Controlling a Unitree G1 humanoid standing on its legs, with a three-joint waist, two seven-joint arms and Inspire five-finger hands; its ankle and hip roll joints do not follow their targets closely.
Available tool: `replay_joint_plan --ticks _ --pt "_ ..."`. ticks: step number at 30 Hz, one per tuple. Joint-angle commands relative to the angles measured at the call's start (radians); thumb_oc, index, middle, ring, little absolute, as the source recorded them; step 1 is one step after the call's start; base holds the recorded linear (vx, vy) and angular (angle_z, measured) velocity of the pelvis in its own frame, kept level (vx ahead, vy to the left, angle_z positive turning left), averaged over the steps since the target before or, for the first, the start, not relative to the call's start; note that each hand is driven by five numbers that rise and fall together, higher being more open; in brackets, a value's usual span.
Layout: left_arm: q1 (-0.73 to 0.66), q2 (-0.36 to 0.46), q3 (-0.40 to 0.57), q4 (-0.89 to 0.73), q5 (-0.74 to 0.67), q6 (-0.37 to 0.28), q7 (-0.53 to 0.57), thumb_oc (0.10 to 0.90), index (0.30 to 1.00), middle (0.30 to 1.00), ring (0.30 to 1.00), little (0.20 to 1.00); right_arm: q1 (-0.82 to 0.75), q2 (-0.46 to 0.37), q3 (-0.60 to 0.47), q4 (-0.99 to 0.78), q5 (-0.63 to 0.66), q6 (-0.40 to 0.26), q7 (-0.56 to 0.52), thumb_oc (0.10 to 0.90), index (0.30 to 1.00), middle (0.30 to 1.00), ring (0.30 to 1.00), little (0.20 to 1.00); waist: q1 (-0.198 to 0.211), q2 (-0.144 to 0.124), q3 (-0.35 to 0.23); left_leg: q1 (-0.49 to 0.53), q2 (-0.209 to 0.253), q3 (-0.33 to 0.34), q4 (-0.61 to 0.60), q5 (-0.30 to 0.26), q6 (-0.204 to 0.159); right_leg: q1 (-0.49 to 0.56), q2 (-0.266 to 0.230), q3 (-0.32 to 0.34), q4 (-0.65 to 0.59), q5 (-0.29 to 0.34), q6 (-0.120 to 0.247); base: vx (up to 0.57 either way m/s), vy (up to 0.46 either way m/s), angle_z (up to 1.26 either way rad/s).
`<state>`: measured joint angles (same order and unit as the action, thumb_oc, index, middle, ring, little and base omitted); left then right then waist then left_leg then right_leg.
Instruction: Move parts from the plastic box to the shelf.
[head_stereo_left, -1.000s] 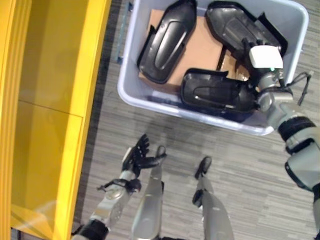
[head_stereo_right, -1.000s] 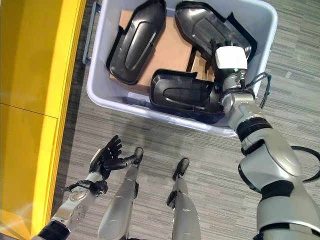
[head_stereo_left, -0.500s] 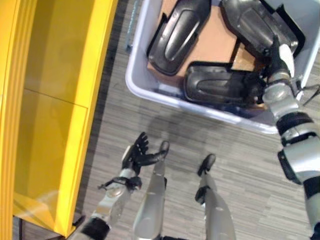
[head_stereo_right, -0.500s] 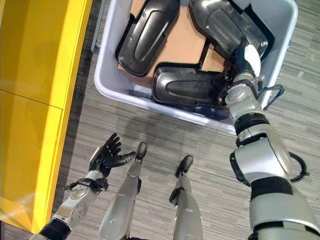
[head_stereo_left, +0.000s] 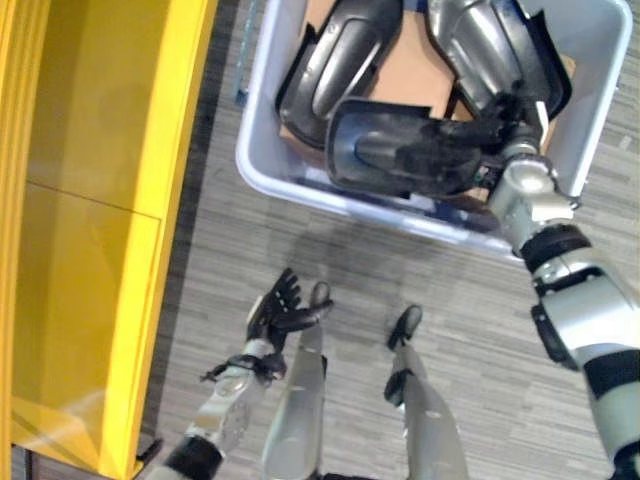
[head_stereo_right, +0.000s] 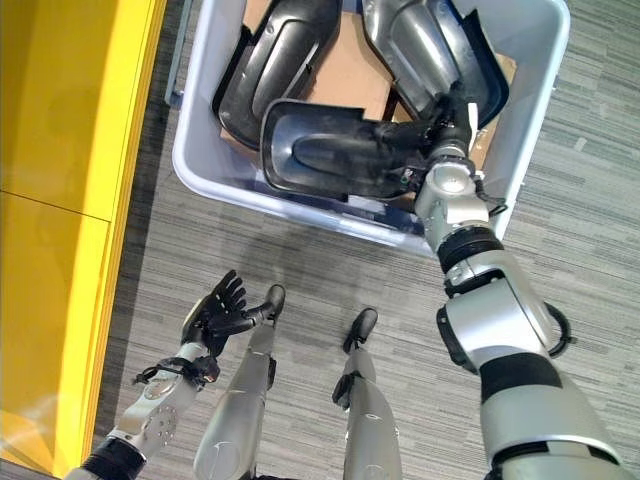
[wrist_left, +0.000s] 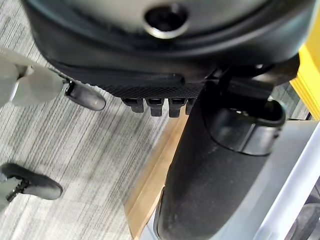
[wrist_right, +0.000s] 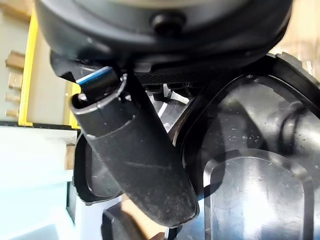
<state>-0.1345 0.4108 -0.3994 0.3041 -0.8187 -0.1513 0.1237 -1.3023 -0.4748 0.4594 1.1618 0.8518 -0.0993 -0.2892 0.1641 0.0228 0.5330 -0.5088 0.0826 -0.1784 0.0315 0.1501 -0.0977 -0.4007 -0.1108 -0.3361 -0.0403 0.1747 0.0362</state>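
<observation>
- Right hand mostly hidden behind the near black part in the head views; fingers lost against the dark plastic, thumb seen in the right wrist view lying along the part's rim, hand open at its right end.
- The near part now tipped up, its left end raised inside the plastic box and overlapping the left black part; a second ago lay flat on the box bottom.
- White cover of the right thumb, plain a second ago, now turned edge-on, just a thin strip.
- Right black part cut off by the top edge, as is the far side of the box.
- Brown cardboard under the parts, largely covered; just a strip visible between them.
- Left hand low over the grey floor, palm up, fingers spread and relaxed, holding nothing; much as before.
- Left wrist view blocked by the hand's own dark bulk and thumb; past it, floor and a bit of yellow edge.
- Yellow shelf along the left, cut off at top, bottom and left; no part on the visible stretch.
- All three parts inside or over the box.
</observation>
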Motion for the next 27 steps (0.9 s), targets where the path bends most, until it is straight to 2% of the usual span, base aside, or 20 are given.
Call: replay_joint_plan --ticks 1,3,6,8,10,12,15,18,20,24,25,27 --pt "0.052 0.051 -0.017 -0.125 -0.007 -0.032 0.001 0.900 1.000 1.000 1.000 1.000 -0.086 0.008 0.047 -0.160 0.049 -0.066 0.062 0.900 1.000 1.000 1.000 1.000 0.031 -0.042 -0.013 0.046 0.012 0.053 0.003 -0.051 0.029 -0.015 -0.077 0.048 0.222 -0.208 0.061 0.00 0.000 0.00" --pt "0.054 0.052 -0.015 -0.126 -0.009 -0.034 0.003 0.900 1.000 1.000 1.000 1.000 -0.084 0.006 0.053 -0.190 0.044 -0.073 0.060 0.900 1.000 1.000 1.000 1.000 0.029 -0.045 -0.013 0.045 0.013 0.054 0.004 -0.051 0.029 -0.015 -0.077 0.049 0.221 -0.208 0.061 0.00 0.000 0.00" --pt "0.064 0.056 -0.009 -0.126 -0.012 -0.038 0.010 0.900 1.000 1.000 1.000 1.000 -0.066 -0.026 0.101 -0.387 -0.017 -0.099 0.043 0.900 1.000 1.000 1.000 1.000 0.012 -0.066 -0.013 0.047 0.015 0.060 0.004 -0.053 0.029 -0.019 -0.072 0.056 0.221 -0.205 0.061 0.00 0.000 0.00" --pt "0.067 0.058 -0.007 -0.127 -0.012 -0.039 0.012 0.900 1.000 1.000 1.000 1.000 -0.057 -0.036 0.105 -0.424 -0.025 -0.105 0.038 0.900 1.000 1.000 1.000 1.000 0.009 -0.070 -0.013 0.048 0.016 0.061 0.004 -0.054 0.029 -0.018 -0.071 0.058 0.220 -0.204 0.060 0.00 0.000 0.00" --pt "0.078 0.064 0.002 -0.134 -0.011 -0.046 0.018 0.900 1.000 1.000 1.000 1.000 -0.019 -0.109 0.109 -0.590 -0.101 -0.133 0.014 0.900 1.000 1.000 1.000 1.000 -0.010 -0.085 -0.013 0.050 0.019 0.066 0.005 -0.055 0.028 -0.017 -0.070 0.060 0.218 -0.204 0.060 0.00 0.000 0.00" --pt "0.081 0.065 0.003 -0.137 -0.010 -0.047 0.019 0.900 1.000 1.000 1.000 1.000 -0.008 -0.132 0.107 -0.620 -0.125 -0.136 0.005 0.900 1.000 1.000 1.000 1.000 -0.013 -0.088 -0.013 0.052 0.020 0.067 0.005 -0.056 0.028 -0.016 -0.070 0.062 0.219 -0.203 0.061 0.00 0.000 0.00" --pt "0.088 0.068 0.017 -0.146 0.006 -0.054 0.022 0.900 1.000 1.000 1.000 1.000 0.050 -0.236 0.086 -0.773 -0.280 -0.142 -0.029 0.900 1.000 1.000 1.000 1.000 -0.026 -0.099 -0.013 0.060 0.023 0.072 0.005 -0.059 0.029 -0.014 -0.069 0.067 0.221 -0.203 0.061 0.00 0.000 0.00" --pt "0.098 0.074 0.031 -0.156 0.019 -0.056 0.020 0.900 1.000 1.000 1.000 1.000 0.117 -0.300 0.043 -0.874 -0.335 -0.150 -0.039 0.900 1.000 1.000 1.000 1.000 -0.037 -0.106 -0.013 0.073 0.025 0.075 0.005 -0.061 0.029 -0.004 -0.067 0.070 0.220 -0.204 0.062 -0.01 -0.016 -0.05" --pt "0.106 0.075 0.038 -0.163 0.024 -0.057 0.019 0.900 1.000 1.000 1.000 1.000 0.158 -0.328 0.015 -0.924 -0.350 -0.156 -0.039 0.900 1.000 1.000 1.000 1.000 -0.042 -0.110 -0.013 0.078 0.028 0.078 0.005 -0.061 0.028 -0.001 -0.066 0.070 0.220 -0.205 0.063 0.00 -0.025 -0.10" --pt "0.127 0.083 0.060 -0.175 0.039 -0.059 0.014 0.900 1.000 1.000 1.000 1.000 0.193 -0.425 -0.011 -1.003 -0.507 -0.141 -0.068 0.900 1.000 1.000 1.000 1.000 -0.050 -0.116 -0.013 0.090 0.033 0.079 -0.001 -0.061 0.026 0.006 -0.063 0.072 0.221 -0.207 0.064 0.00 -0.010 -0.04" --pt "0.133 0.085 0.070 -0.179 0.049 -0.060 0.011 0.900 1.000 1.000 1.000 1.000 0.195 -0.478 -0.011 -1.026 -0.601 -0.125 -0.076 0.900 1.000 1.000 1.000 1.000 -0.052 -0.118 -0.013 0.093 0.034 0.076 0.000 -0.062 0.025 0.008 -0.062 0.072 0.224 -0.210 0.064 0.00 0.000 0.00" --pt "0.136 0.086 0.074 -0.181 0.054 -0.060 0.008 0.900 1.000 1.000 1.000 1.000 0.198 -0.506 -0.008 -1.037 -0.631 -0.121 -0.072 0.900 1.000 1.000 1.000 1.000 -0.054 -0.119 -0.013 0.091 0.035 0.075 0.000 -0.058 0.025 0.006 -0.063 0.071 0.224 -0.206 0.065 0.00 0.000 0.00"
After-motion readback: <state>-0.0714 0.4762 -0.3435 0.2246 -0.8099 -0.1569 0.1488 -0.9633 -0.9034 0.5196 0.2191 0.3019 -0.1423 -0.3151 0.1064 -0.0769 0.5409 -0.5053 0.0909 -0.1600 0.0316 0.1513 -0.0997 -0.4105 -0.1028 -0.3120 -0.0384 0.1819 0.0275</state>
